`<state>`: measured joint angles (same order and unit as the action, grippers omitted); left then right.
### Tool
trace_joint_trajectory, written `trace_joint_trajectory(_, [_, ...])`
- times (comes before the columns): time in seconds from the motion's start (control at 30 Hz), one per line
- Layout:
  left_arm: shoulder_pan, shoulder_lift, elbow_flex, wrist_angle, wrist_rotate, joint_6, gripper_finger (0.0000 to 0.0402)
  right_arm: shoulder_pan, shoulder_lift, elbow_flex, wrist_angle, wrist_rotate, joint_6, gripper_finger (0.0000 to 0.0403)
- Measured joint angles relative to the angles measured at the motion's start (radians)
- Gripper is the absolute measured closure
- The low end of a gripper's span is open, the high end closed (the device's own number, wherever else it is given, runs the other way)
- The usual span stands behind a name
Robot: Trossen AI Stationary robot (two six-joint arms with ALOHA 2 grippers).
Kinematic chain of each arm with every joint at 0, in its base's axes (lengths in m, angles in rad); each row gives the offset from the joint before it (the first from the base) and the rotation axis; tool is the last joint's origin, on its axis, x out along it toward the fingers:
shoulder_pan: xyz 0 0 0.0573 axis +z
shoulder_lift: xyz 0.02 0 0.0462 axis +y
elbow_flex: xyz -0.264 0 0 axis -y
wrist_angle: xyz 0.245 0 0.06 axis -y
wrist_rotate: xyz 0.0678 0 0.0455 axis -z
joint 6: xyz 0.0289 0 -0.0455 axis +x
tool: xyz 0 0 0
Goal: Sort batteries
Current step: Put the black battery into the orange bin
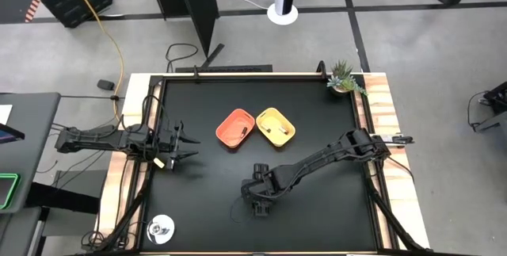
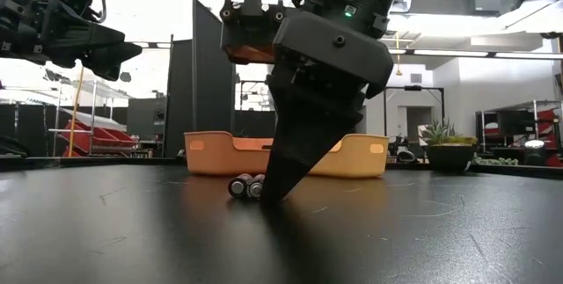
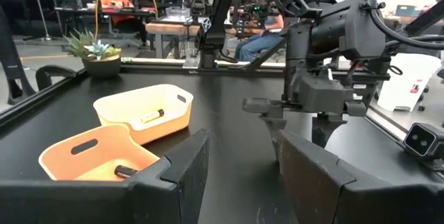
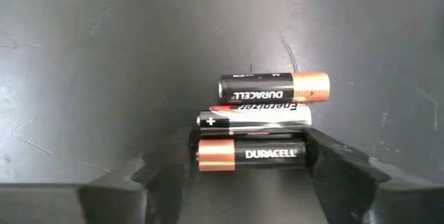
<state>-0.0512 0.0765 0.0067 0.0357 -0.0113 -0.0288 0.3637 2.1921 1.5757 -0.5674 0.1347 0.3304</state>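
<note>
right gripper: down at the table, front-centre; fingers spread, straddling the nearest battery, not yet pinched.
nearest battery: Duracell, lying flat between the fingertips; long axis runs finger to finger, so the jaws would close on its ends, not its sides. Poor grip as judged; wrist turn likely needed.
other two batteries: Energizer touching the nearest one, second Duracell just beyond; all three parallel, side by side. Risk: closing may nudge the neighbours.
low view: battery ends visible right at the finger's foot.
orange tray: behind the gripper, one dark battery inside.
yellow tray: touching the orange one, one battery inside.
left gripper: parked at the left edge, well apart from the batteries, fingers spread, empty. Right arm far nearer.
</note>
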Motion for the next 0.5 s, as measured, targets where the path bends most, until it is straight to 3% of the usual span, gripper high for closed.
trace_joint_trajectory(0.3, [0.000, 0.000, 0.000, 0.000, 0.000, 0.000, 0.0235, 0.001, -0.002, -0.001, -0.005, -0.003, -0.003, 0.0182])
trace_joint_trajectory(0.5, [0.000, 0.000, 0.000, 0.000, 0.000, -0.001, 0.0235, 0.000, -0.011, -0.002, -0.009, -0.009, -0.016, 0.0189])
